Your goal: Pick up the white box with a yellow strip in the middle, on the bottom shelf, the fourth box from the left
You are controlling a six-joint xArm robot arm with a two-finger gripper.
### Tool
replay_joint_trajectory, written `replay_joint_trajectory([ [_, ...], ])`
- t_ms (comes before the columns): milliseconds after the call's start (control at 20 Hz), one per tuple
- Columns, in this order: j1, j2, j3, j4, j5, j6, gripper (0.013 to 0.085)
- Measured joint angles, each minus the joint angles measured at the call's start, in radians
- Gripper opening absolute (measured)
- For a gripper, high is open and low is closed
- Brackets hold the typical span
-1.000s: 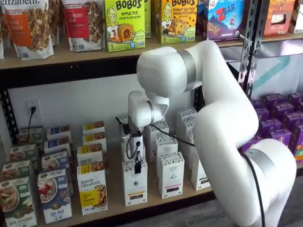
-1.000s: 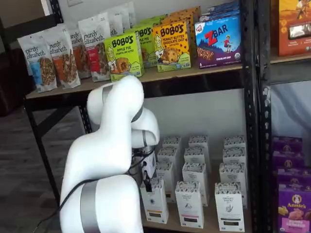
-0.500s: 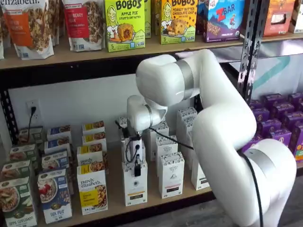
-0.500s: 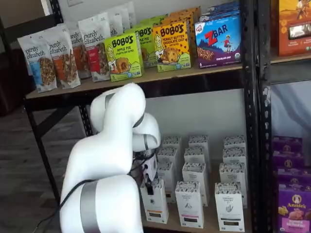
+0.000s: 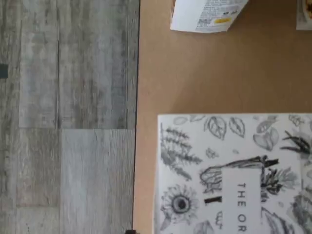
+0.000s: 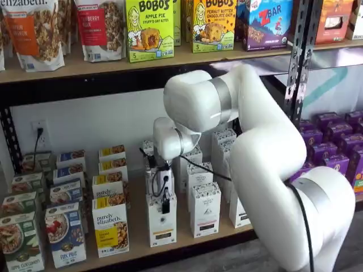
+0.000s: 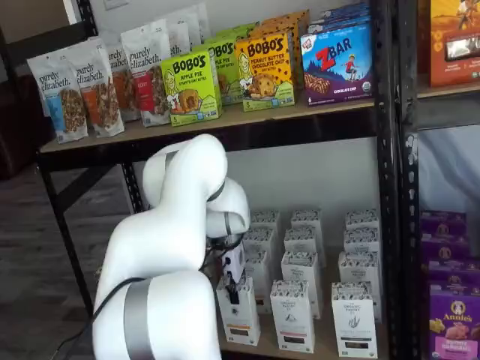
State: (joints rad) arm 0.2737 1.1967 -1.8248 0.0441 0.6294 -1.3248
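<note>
Your arm [image 6: 266,147] fills both shelf views, bent down toward the bottom shelf [image 6: 136,226]. Only those two views show the gripper [image 6: 165,205]; the wrist view gives you none of it, just the leaf-printed top of the white box [image 5: 234,175], parts of other packages, bare shelf board and the grey plank floor [image 5: 68,117] beyond the shelf's front edge.

The white box with a yellow strip [image 6: 161,221] stands directly under the gripper, at the front of its column on the bottom shelf. It is upright, long axis vertical, printed face toward the cameras in both shelf views. The black fingers hang at its top edge, seen as one dark shape, but they are spread, not closed on it.

Just beside the gripper toward the outlet-side wall stands a purely elizabeth box [image 6: 111,226]; on the other side, a matching white carton [image 6: 205,209]. In a shelf view the same gripper [image 7: 233,291] sits atop the front box [image 7: 240,315].
</note>
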Motion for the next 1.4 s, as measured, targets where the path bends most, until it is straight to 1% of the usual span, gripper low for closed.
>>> replay_joint_trajectory([
  [100, -0.002, 0.007, -0.011, -0.001, 0.007, -0.001, 0.085],
  [200, -0.003, 0.014, -0.02, 0.001, 0.013, -0.004, 0.077],
  [250, -0.003, 0.015, -0.021, 0.002, 0.013, -0.005, 0.077],
  [300, -0.003, 0.018, -0.024, 0.002, 0.013, -0.005, 0.073],
  [350, -0.003, 0.02, -0.027, 0.003, 0.014, -0.006, 0.073],
  [450, -0.003, 0.023, -0.033, 0.006, 0.017, -0.008, 0.065],
  [750, -0.001, 0.026, -0.037, 0.001, 0.019, -0.001, 0.065],
  [1000, 0.001, 0.026, -0.041, -0.002, 0.036, 0.003, 0.065],
  [1100, 0.002, 0.019, -0.033, -0.007, 0.038, 0.008, 0.057],
  [1150, 0.002, 0.017, -0.03, -0.008, 0.036, 0.009, 0.057],
  [1250, 0.001, 0.01, -0.019, -0.009, 0.031, 0.009, 0.049],
  [1300, 0.001, 0.006, -0.013, -0.006, 0.029, 0.006, 0.049],
  [1350, 0.0, -0.003, 0.0, -0.002, 0.025, 0.002, 0.045],
  [1400, 0.0, -0.007, 0.005, -0.002, 0.024, 0.001, 0.045],
])
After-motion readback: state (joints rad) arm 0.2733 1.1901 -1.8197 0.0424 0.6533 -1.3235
